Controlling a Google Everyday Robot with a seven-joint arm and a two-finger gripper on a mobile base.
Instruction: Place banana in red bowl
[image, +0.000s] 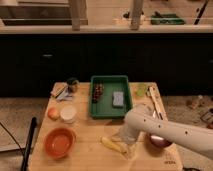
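Note:
The pale-yellow banana (112, 144) lies near the front middle of the wooden table (90, 159). My gripper (124, 141) is at the banana's right end, low over the table, at the tip of the white arm (170, 132) that reaches in from the right. I cannot tell whether it is touching the banana. An orange-red bowl (59, 142) stands empty at the front left, about a bowl's width left of the banana. A darker red bowl (161, 142) sits at the front right, mostly hidden under the arm.
A green tray (109, 110) with a blue sponge (118, 98) and dark fruit stands at the back middle. A white cup (68, 113) and an orange fruit (53, 113) sit left. Small items lie at the back left and back right corners.

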